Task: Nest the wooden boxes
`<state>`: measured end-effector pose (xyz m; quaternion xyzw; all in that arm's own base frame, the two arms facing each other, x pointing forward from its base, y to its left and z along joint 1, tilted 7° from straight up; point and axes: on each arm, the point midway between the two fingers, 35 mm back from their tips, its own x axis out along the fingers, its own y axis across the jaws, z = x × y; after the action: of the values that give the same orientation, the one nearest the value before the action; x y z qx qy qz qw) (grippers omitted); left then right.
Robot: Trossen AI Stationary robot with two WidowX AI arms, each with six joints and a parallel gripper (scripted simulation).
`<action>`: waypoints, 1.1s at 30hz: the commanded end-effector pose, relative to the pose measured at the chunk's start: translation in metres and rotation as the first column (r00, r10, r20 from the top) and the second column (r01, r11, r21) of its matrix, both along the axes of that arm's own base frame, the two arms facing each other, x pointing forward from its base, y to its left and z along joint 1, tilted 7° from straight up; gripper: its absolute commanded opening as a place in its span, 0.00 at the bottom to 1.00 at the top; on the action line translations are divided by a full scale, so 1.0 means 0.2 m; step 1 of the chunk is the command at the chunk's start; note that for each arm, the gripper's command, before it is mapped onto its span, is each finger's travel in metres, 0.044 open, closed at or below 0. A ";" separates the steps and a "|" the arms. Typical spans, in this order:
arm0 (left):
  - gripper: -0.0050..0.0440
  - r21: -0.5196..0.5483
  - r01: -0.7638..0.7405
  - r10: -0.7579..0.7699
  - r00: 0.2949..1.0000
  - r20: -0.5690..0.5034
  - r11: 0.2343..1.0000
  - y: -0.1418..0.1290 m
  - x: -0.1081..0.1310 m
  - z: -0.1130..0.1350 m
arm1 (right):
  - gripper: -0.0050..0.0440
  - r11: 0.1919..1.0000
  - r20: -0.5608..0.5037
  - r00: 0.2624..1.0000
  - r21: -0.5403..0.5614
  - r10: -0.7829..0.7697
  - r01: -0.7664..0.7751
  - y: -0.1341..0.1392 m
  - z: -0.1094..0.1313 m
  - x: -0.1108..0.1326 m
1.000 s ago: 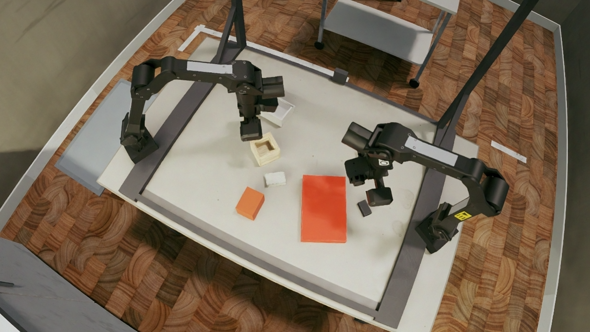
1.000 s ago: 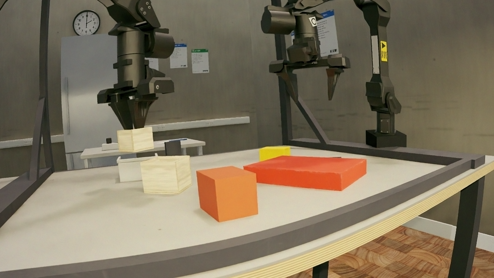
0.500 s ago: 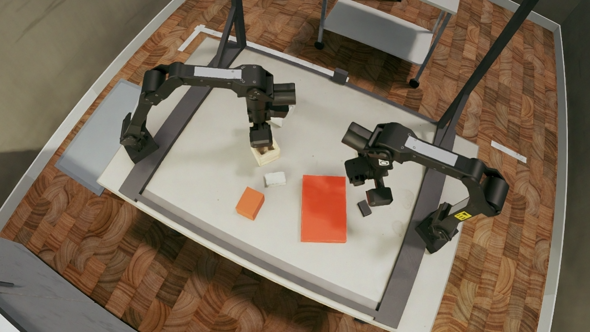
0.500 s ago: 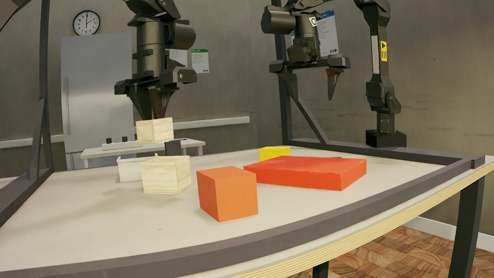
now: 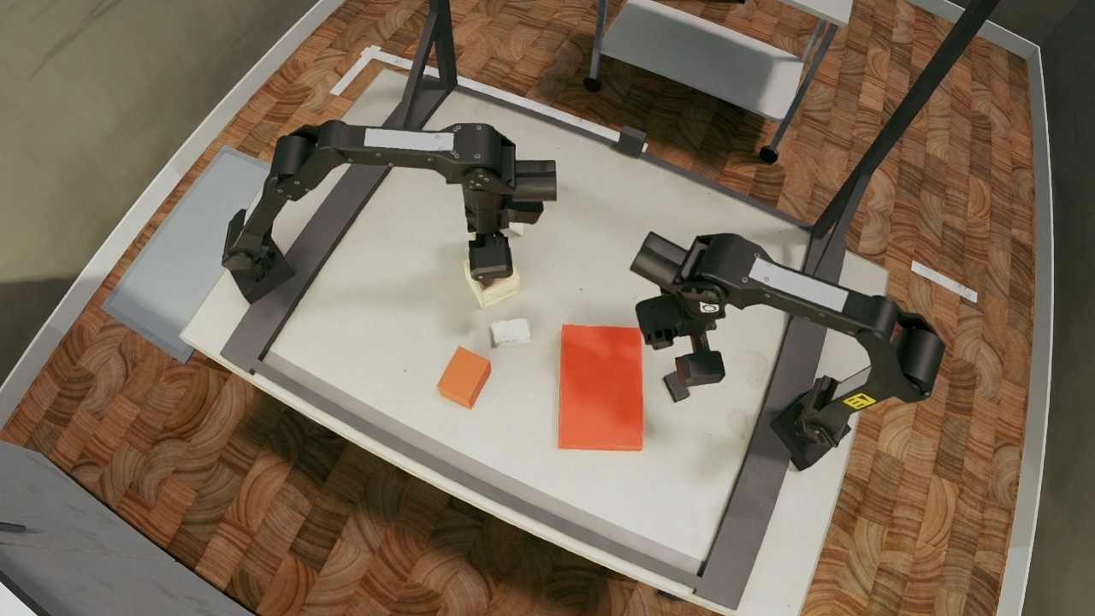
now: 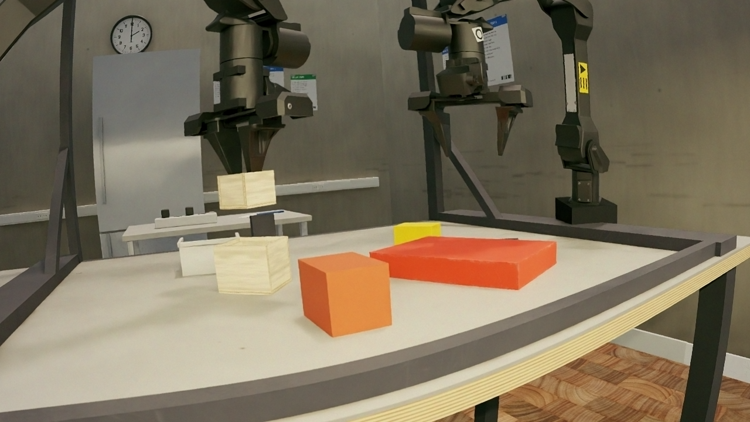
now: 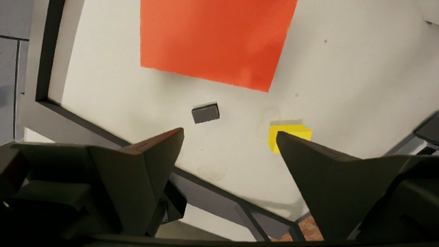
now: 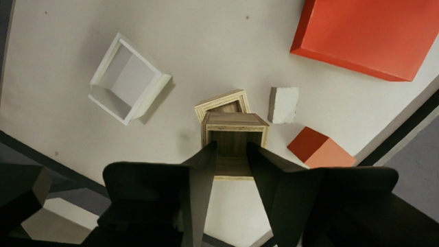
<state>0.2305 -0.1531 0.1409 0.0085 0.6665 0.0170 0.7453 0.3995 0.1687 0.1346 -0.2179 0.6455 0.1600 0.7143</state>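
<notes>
My right gripper (image 6: 244, 157) is shut on the small wooden box (image 6: 246, 189) and holds it in the air, open side up. In the right wrist view the small box (image 8: 234, 137) hangs between the fingers, partly over the larger wooden box (image 8: 223, 101). The larger box (image 6: 252, 264) sits upright on the table, open side up, and in the top view (image 5: 499, 289) the right gripper (image 5: 489, 260) covers most of it. My left gripper (image 6: 474, 133) is open and empty, high above the table's other side (image 7: 228, 137).
A white open tray (image 8: 128, 79) lies behind the wooden boxes. A white block (image 5: 511, 332), an orange cube (image 5: 464, 376) and a flat red slab (image 5: 600, 387) lie toward the front. A yellow block (image 7: 289, 135) and a small dark grey block (image 7: 205, 113) lie under the left gripper.
</notes>
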 end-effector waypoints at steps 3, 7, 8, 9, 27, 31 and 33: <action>0.92 -0.084 0.025 -0.023 1.000 0.016 0.996 -0.01 0.05 0.00 | 0.53 1.000 0.012 1.000 0.007 0.004 -0.004 0.00 0.03 0.01; 0.92 -0.169 0.068 -0.065 0.998 0.021 0.983 -0.05 0.13 -0.04 | 0.53 1.000 0.012 1.000 0.007 0.004 -0.004 0.00 0.03 0.01; 0.92 -0.191 0.080 -0.076 0.997 0.028 0.978 -0.05 0.14 -0.05 | 0.53 1.000 0.012 1.000 0.007 0.004 -0.004 0.00 0.03 0.01; 0.92 -0.213 0.092 -0.087 0.996 0.035 0.973 -0.06 0.16 -0.05 | 0.53 1.000 0.012 1.000 0.007 0.004 -0.004 0.00 0.03 0.01; 0.92 -0.467 0.356 -0.243 0.927 0.285 0.809 -0.10 0.46 -0.05 | 0.53 1.000 0.012 1.000 0.007 0.004 -0.004 0.00 0.03 0.01; 0.92 -0.491 0.440 -0.273 0.886 0.375 0.752 -0.09 0.53 -0.03 | 0.53 1.000 0.012 1.000 0.007 0.004 -0.004 0.00 0.03 0.01; 0.92 -0.496 0.482 -0.285 0.861 0.421 0.722 -0.09 0.56 -0.02 | 0.53 1.000 0.012 1.000 0.007 0.004 -0.004 0.00 0.03 0.01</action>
<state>0.3297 -0.1714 0.1333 -0.0839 0.5316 -0.3013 0.7871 0.3992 0.1686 0.1349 -0.2181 0.6460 0.1600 0.7138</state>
